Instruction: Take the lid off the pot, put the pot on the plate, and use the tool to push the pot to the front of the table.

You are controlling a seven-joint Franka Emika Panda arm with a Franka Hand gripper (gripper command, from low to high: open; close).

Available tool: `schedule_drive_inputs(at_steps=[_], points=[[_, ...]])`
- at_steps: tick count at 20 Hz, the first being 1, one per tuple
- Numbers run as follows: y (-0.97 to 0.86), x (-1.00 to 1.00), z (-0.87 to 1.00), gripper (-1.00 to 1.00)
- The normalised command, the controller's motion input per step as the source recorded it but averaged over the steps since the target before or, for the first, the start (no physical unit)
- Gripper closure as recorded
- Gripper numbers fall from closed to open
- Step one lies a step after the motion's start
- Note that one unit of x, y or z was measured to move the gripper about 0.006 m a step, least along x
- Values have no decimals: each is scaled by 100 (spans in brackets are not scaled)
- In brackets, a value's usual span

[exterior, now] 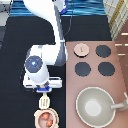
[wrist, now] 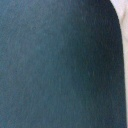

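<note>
While the gripper (exterior: 45,93) is holding the small cream slotted spatula (exterior: 45,102) above the pinkish-tan pot (exterior: 46,119) (on its cream plate (exterior: 37,120)), a crooked push is risking tipping.

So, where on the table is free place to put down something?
The black table is bare along the exterior view's left, beside the gripper. It is crowded at the bottom: the tool touches the pot on its plate. The stove holds the lid.
</note>
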Motion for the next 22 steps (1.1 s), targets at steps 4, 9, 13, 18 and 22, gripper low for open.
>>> schedule_drive_inputs(at_steps=[4,9,13,18,22], points=[[-21,-77,62,100],[-31,-70,62,100],[-39,-63,62,100],[-37,-63,55,100],[-32,-61,21,100]])
